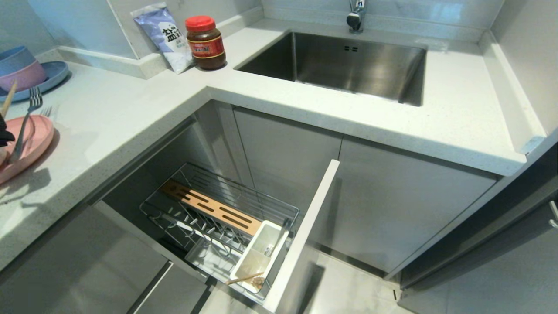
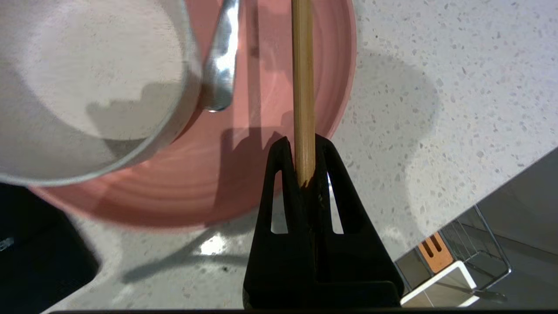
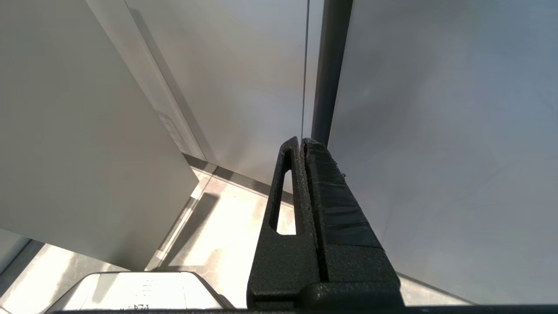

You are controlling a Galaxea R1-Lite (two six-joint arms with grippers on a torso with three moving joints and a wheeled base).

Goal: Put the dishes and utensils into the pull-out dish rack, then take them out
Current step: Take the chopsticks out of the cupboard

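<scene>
- chopstick (image 2: pixel 303 87): light wood, matt, fine grain
- fork (image 2: pixel 222 56): polished metal, mirror-glossy
- plate (image 2: pixel 261 131): pink, smooth, satin sheen
- bowl (image 2: pixel 78 87): cream, matt inside
- left gripper (image 2: pixel 304 150): black plastic, smooth matt surface
- counter (image 1: pixel 130 109): speckled stone, smooth
- sink (image 1: pixel 348 65): brushed steel
- rack (image 1: pixel 209 209): chrome wire, wooden strip, white plastic caddy (image 1: pixel 257 257)
</scene>
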